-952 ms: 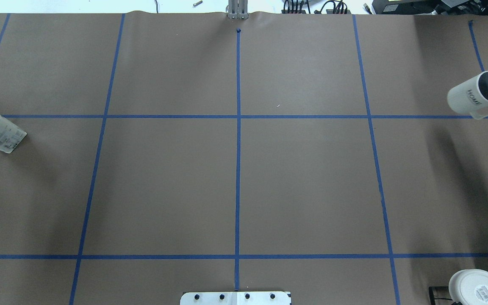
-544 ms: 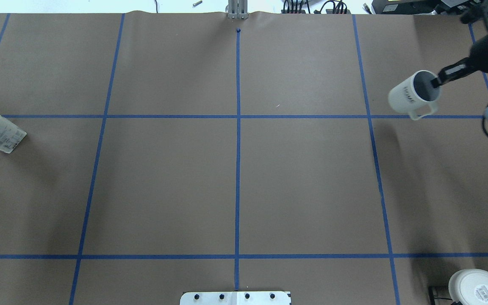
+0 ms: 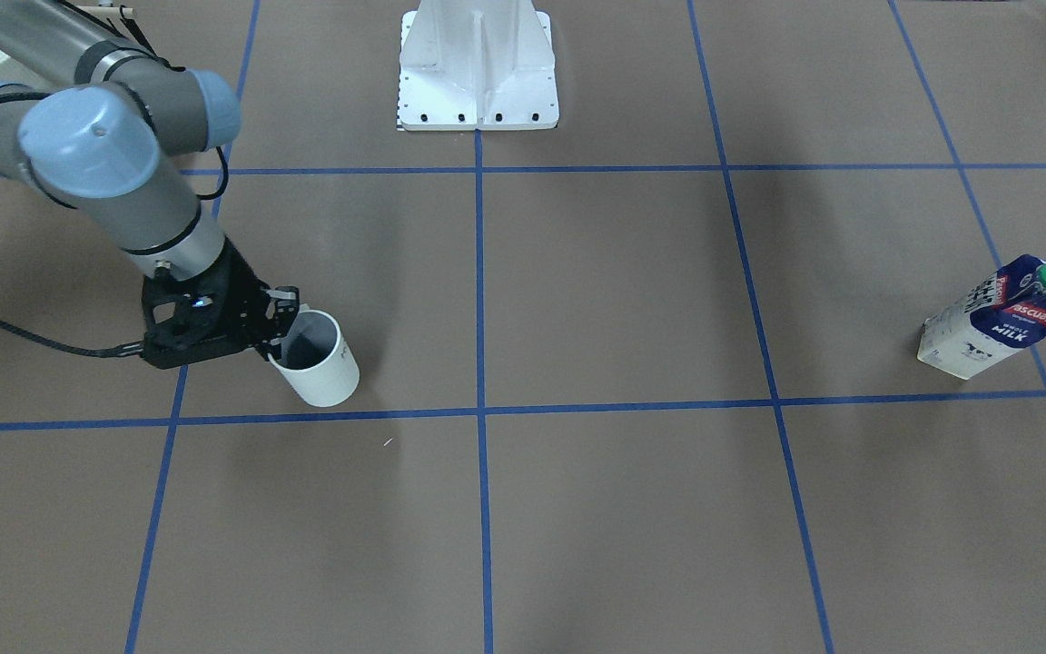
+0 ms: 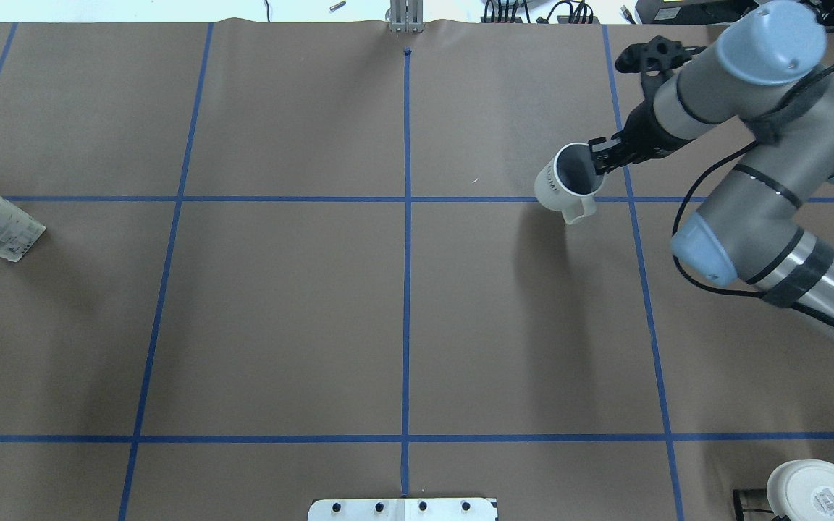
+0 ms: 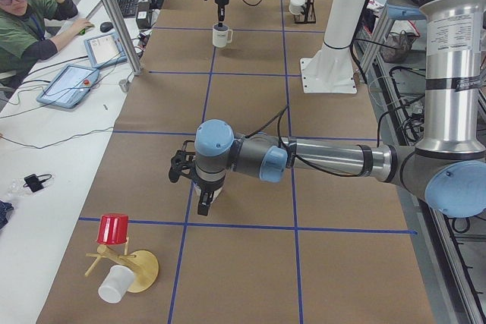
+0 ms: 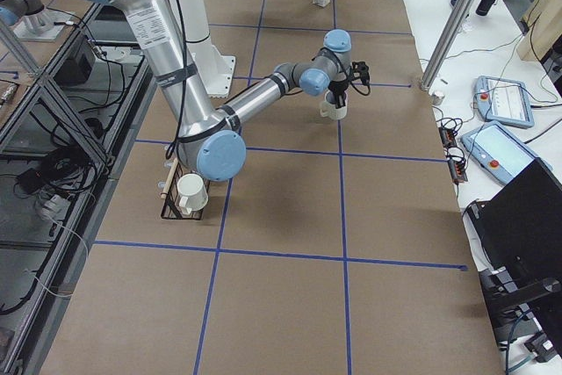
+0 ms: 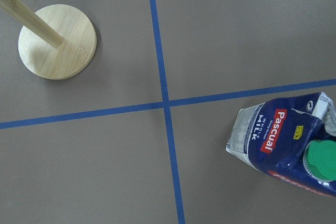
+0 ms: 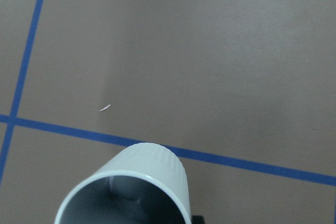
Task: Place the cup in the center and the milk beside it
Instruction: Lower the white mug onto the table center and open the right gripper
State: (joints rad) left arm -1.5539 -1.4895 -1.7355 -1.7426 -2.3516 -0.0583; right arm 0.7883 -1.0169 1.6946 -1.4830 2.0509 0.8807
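The cup is a white mug with a loop handle, a dark grey inside and faint dark lettering on its side. My right gripper is shut on its rim, one finger inside and one outside, and holds it tilted just above the table. It also shows in the front view and the right wrist view. The centre lies to its left. The milk stands upright at my far left, also in the left wrist view. My left gripper shows only in the left side view; I cannot tell whether it is open or shut.
A wooden stand stands near the milk, with a red cup and a white cup on it. A white cup with a sticker on its base sits at the near right. The robot base is at the middle of the table's near edge. An operator sits nearby.
My right arm has carried the cup leftward from the table's right edge, across the right tape line, toward the centre. The milk has not moved.
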